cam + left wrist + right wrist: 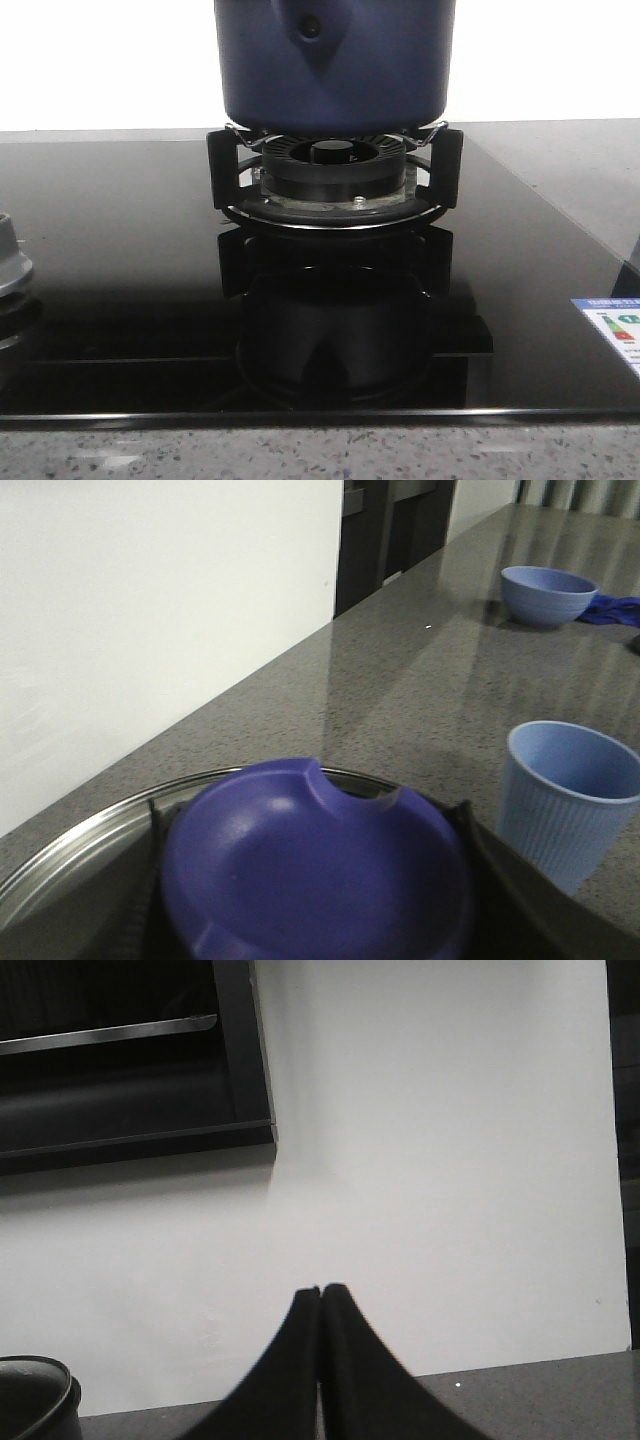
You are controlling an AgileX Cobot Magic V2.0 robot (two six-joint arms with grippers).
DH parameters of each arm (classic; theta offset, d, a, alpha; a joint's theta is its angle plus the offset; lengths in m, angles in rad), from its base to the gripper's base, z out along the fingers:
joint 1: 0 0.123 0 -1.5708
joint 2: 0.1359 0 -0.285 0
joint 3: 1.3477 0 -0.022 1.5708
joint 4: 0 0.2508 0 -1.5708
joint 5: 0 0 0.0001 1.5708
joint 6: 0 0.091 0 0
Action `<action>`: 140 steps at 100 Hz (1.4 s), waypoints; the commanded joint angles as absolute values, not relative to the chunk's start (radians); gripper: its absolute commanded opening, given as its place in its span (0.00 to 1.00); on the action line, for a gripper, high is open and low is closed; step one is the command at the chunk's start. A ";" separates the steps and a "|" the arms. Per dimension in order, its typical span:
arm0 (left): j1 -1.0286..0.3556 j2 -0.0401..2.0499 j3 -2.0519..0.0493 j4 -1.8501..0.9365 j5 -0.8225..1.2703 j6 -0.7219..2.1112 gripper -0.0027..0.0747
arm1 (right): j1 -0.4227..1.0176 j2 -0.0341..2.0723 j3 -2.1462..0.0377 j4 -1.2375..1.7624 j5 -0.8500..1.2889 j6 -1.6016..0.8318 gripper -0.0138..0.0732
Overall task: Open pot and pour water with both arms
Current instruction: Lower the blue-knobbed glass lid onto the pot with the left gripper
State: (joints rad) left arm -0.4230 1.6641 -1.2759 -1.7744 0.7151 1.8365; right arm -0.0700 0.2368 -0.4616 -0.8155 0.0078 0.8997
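Sitting on the black metal trivet (pixel 232 165) of a gas burner (pixel 333 165), the large dark navy-blue round pot (pixel 335 62) with matte straight sides fills the upper middle of the front view, its triangular handle bracket and round rivet facing the camera. The burner is set in a glossy black glass hob (pixel 110 270), which mirrors the trivet and pot below. A small grey metal burner part (pixel 12 262) shows at the hob's left edge, well apart from the pot, and a colourful label (pixel 612 330) lies at its right edge.

In the left wrist view, the left gripper (pixel 315 880) is clamped on a round dark blue knob with a notch in its rim (pixel 315 865), which sits on a lid with a shiny steel rim (pixel 70 850). Beyond it on the speckled grey counter (pixel 400 680) stand a pale blue ribbed cup (pixel 565 800) nearby and a blue bowl (pixel 546 593) farther off.

The right gripper (pixel 320 1300) has its black fingertips pressed together on nothing, pointing at a white wall (pixel 440 1160).
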 commanded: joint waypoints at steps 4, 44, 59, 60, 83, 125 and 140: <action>-0.430 1.616 -1.312 -1.839 0.736 1.843 0.36 | -0.066 0.247 -0.486 -0.819 -0.057 0.893 0.08; -0.430 1.616 -1.312 -1.839 0.791 1.843 0.36 | -0.066 0.247 -0.486 -0.819 -0.067 0.893 0.08; -0.430 1.616 -1.312 -1.839 0.795 1.843 0.36 | -0.066 0.247 -0.486 -0.819 -0.067 0.893 0.08; -0.430 1.616 -1.312 -1.839 0.795 1.843 0.36 | -0.066 0.247 -0.486 -0.819 -0.067 0.893 0.08; -0.430 1.616 -1.312 -1.839 0.791 1.843 0.38 | -0.066 0.247 -0.486 -0.819 -0.069 0.893 0.08; -0.430 1.608 -1.333 -1.854 0.797 1.839 0.68 | -0.066 0.247 -0.486 -0.819 -0.069 0.893 0.08; -0.430 1.589 -1.365 -1.854 0.799 1.836 0.67 | -0.066 0.247 -0.486 -0.819 -0.069 0.893 0.08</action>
State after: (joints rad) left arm -0.4230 1.6595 -1.3141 -1.7744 0.7461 1.8403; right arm -0.0700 0.2368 -0.4616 -0.8155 -0.0134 0.9003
